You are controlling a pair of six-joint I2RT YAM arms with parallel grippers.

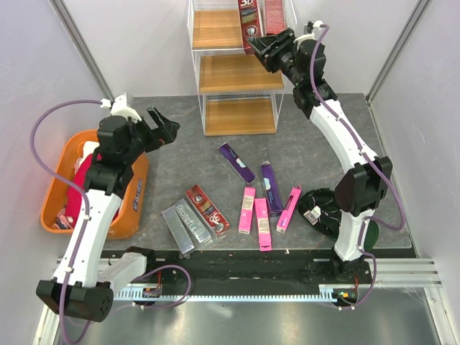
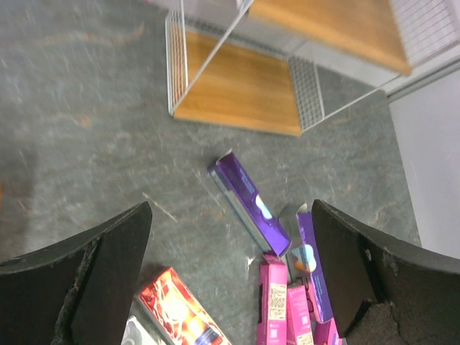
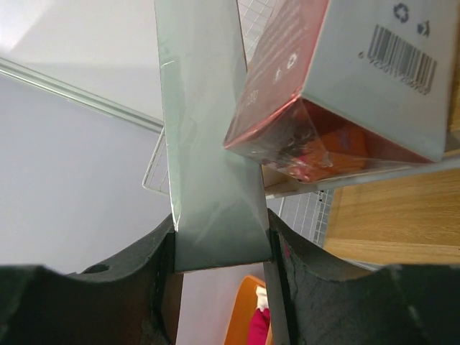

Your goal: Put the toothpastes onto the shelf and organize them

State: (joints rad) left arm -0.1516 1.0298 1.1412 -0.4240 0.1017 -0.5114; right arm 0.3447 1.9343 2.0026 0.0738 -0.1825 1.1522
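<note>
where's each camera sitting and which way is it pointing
Top external: above and behind the arms, looking down on table, shelf; both arms show.
Left wrist: over the table, facing down at purple box; open left gripper shows.
Right wrist: up by the shelf, facing held box; right gripper clamps it.
Shared: purple box, top and left.

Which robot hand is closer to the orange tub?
Left. The left gripper hovers beside the orange tub; the right gripper is up at the shelf, holding a toothpaste box.

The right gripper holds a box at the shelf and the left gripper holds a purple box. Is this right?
No. The left wrist view shows the left gripper open and empty, above the table. The right gripper does hold a box at the shelf.
</note>
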